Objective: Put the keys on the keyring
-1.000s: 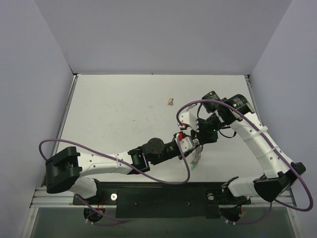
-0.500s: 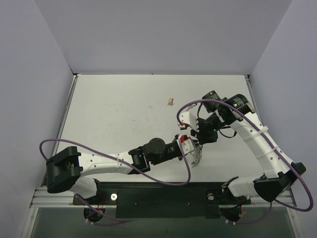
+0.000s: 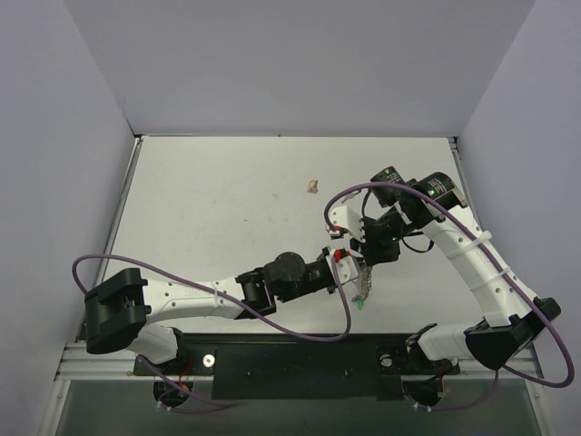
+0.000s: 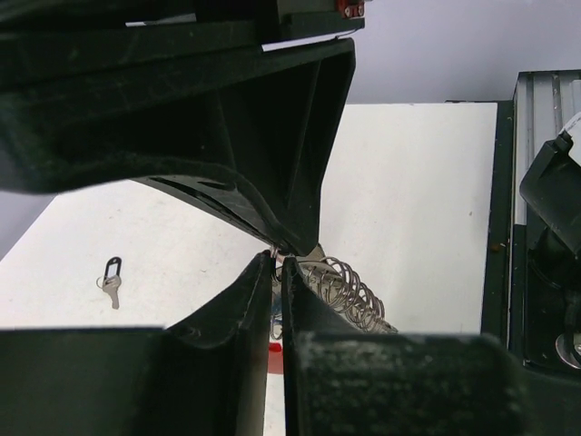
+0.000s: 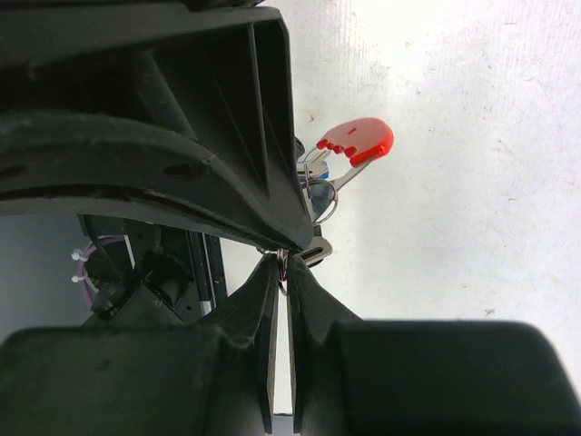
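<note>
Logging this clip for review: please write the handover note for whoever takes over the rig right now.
Right tool: shut, apparently pinching the keyring by its metal.
Left tool: jaws nearly together at the same bunch, beside its wire coil; grip unclear.
One loose key lies on the table, away from both tools.
Done: keyring in hand.
Left: fetch the key and thread it on; no threading visible.
</note>
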`<state>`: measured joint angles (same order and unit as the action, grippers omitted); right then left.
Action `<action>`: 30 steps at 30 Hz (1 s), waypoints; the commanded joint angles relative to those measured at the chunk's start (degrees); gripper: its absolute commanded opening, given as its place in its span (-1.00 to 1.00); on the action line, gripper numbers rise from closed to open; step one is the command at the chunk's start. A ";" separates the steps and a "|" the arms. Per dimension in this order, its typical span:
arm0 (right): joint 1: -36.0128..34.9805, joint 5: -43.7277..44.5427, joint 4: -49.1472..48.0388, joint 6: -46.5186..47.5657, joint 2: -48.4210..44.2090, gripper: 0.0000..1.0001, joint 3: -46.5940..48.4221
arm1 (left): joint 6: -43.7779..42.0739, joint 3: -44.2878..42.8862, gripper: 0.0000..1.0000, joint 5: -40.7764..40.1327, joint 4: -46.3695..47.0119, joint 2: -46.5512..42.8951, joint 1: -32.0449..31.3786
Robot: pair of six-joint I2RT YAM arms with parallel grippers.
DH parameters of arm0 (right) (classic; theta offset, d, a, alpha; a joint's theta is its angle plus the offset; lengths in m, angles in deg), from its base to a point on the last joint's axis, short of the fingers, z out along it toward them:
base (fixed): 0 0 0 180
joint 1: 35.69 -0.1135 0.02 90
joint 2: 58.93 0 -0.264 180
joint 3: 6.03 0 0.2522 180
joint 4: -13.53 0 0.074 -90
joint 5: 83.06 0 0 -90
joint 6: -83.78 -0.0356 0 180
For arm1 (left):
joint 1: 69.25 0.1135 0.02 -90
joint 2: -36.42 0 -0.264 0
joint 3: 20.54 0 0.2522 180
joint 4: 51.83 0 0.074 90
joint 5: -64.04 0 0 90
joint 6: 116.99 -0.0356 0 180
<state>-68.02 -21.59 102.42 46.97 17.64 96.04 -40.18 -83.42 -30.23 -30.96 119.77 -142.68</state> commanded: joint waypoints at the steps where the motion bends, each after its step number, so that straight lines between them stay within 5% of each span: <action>1: -0.10 -1.96 11.44 0.34 0.15 -1.00 1.16 | -1.75 -3.70 -0.82 0.58 -0.96 -0.47 -0.66; 2: -0.09 -2.05 11.44 0.42 0.24 -1.00 1.16 | -1.84 -3.96 -1.00 0.76 -1.32 -0.47 -0.66; 9: -0.01 -2.67 11.09 0.78 -0.55 -0.98 0.90 | -1.14 -3.79 -1.00 1.11 -1.15 -1.26 -0.75; 17: 7.28 -9.32 10.03 2.26 -2.48 -0.69 1.33 | 3.52 0.69 -1.00 -0.03 5.53 -4.16 -0.58; 23: 11.59 -16.46 9.42 13.33 -7.14 -0.33 -2.79 | 9.14 3.85 -1.00 0.49 9.48 -6.44 0.39; 30: 11.60 -23.13 3.36 20.81 -11.71 -0.25 -10.09 | 20.55 8.87 -1.00 2.69 20.37 -8.47 2.85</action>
<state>-56.51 -37.57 102.60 61.86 6.69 87.91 -28.25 -75.84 -29.53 -23.53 114.16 -141.23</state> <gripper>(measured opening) 0.372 0.020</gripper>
